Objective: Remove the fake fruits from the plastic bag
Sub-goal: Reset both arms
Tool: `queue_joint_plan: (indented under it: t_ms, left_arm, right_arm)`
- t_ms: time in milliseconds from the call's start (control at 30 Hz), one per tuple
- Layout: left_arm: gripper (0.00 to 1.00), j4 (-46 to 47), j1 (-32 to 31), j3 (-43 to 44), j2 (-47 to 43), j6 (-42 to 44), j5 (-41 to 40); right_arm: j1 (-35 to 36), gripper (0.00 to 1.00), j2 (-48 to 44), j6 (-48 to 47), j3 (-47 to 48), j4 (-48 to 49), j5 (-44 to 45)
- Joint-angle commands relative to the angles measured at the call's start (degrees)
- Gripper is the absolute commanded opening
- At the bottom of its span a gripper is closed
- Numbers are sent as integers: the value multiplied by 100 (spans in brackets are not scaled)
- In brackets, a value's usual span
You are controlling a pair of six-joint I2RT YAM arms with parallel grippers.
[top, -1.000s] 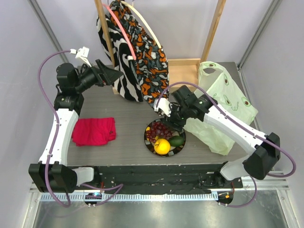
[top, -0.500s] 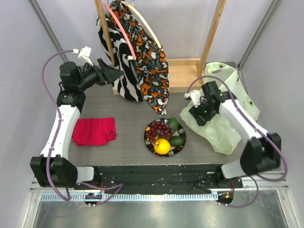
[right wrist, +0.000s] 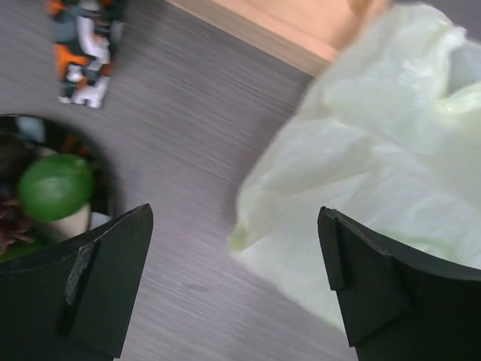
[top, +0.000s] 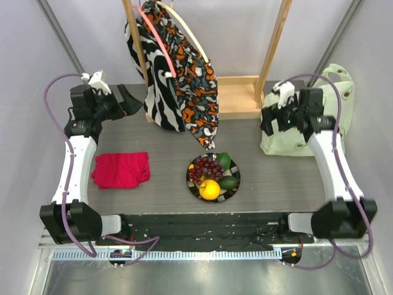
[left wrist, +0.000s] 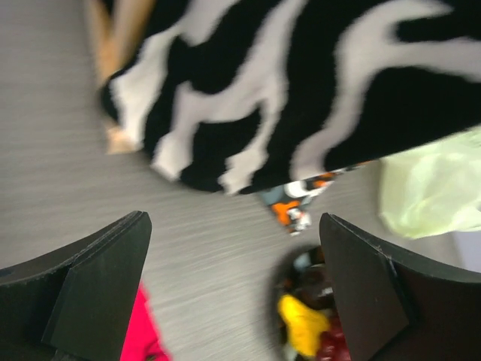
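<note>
The fake fruits sit together on a dark plate (top: 190, 182) at the table's middle: a dark red grape bunch (top: 206, 167), a yellow-orange fruit (top: 209, 189) and two green ones (top: 224, 160). The plastic bag (top: 295, 142), pale green and crumpled, lies at the back right. My right gripper (top: 268, 123) hovers over the bag's left edge, open and empty. In the right wrist view the bag (right wrist: 391, 150) fills the right side, a green fruit (right wrist: 55, 186) shows at left, and the right gripper (right wrist: 237, 286) is wide open. My left gripper (top: 130, 98) is open at the back left; its wrist view shows the left gripper (left wrist: 233, 293) spread before the zebra-striped bag.
A zebra-striped bag (top: 156, 92) and an orange patterned bag (top: 193, 80) hang from a wooden frame (top: 236, 92) at the back middle. A red cloth (top: 121, 169) lies front left. Walls close in the table on both sides.
My right arm swung from the plate back to the right rear and its jaws opened wide. The plastic bag shifted toward the back right corner. My left arm drew back left and opened wider.
</note>
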Motion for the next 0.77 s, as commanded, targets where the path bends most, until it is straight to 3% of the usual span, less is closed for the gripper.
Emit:
queue_joint_plan:
  t_ms: [0, 100, 300, 567, 733]
  left_arm:
    - [100, -652, 81, -212, -295, 920, -811]
    - [100, -704, 89, -589, -506, 1219, -1118]
    - [100, -705, 80, -1354, -735, 1395, -1638]
    - [100, -547, 81, -2084, -875, 1659, -1595]
    - [100, -476, 89, -2093, -937, 1493, -1401]
  right_arm:
    - [322, 100, -1157, 65, -1405, 771, -616]
    - [972, 100, -1703, 819, -2215, 1352, 384]
    - [1175, 100, -1546, 2033, -2463, 1081, 1818]
    - [1184, 100, -1818, 2087, -3016, 1335, 2004]
    - [1175, 100, -1871, 2185, -3078, 1432, 2012]
